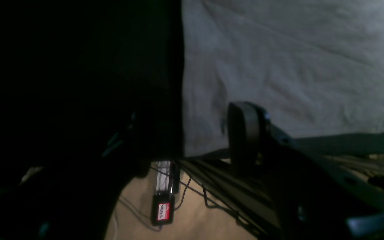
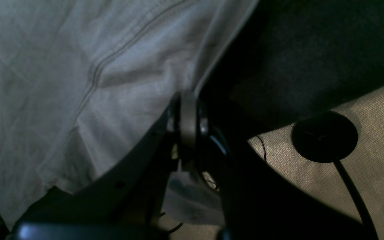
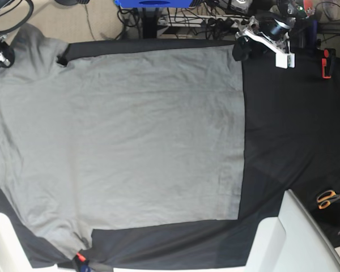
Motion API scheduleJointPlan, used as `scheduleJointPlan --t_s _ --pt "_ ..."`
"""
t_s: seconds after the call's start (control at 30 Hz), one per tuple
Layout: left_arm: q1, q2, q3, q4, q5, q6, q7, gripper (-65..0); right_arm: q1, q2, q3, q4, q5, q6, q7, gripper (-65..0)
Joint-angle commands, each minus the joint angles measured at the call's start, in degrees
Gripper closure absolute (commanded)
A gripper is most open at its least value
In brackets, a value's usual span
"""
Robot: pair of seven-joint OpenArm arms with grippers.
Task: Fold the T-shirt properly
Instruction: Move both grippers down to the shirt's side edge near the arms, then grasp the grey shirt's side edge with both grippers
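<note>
Robotics lab or test cell, not a home: the bench (image 3: 283, 130) is draped in a black cloth (image 3: 289, 170) as a work surface, with arm hardware (image 3: 266, 31) mounted at its far edge. Behind the far edge there's a tangle of cables (image 3: 215, 17) and a power strip (image 3: 207, 21) on beige carpet (image 3: 73, 22), plus a blue box (image 3: 153, 3) on a stand. Loose shop tools sit at the right: orange-handled scissors (image 3: 327, 198) and a red clamp-like item (image 3: 327, 63); the left wrist view shows more wiring and a small labelled black device (image 1: 162, 211) on the floor.
</note>
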Motion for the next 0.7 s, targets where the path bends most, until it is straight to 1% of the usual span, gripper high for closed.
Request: scheduleJointPlan --t_s 0.0,0.2,0.3,0.5,0.67 --pt "-0.3 -0.4 0.0 -0.4 -0.6 -0.4 -0.6 -33.7 -0.2 0.6 -0.1 0.3 -0.7 0.1 -0.7 -0.3" --pt "-1.3 -0.4 0.0 -5.9 -0.6 -0.4 -0.6 -33.7 -0.2 0.7 -0.1 0.3 -0.7 0.1 -0.7 -0.2" --pt "-1.3 -0.1 0.3 -6.0 -0.6 -0.4 -0.6 -33.7 -0.2 0.7 -0.1 0.3 -0.7 0.1 -0.6 -0.2" --pt "-1.3 0.8 4.4 -5.8 -0.6 -0.4 -0.6 -33.7 -0.2 0.7 -0.1 0.3 -0.7 0.1 -0.6 -0.2" --pt "-1.6 1.6 4.4 -6.2 -0.6 -0.4 -0.6 -33.6 -0.2 0.7 -0.1 0.3 -0.7 0.1 -0.6 -0.2"
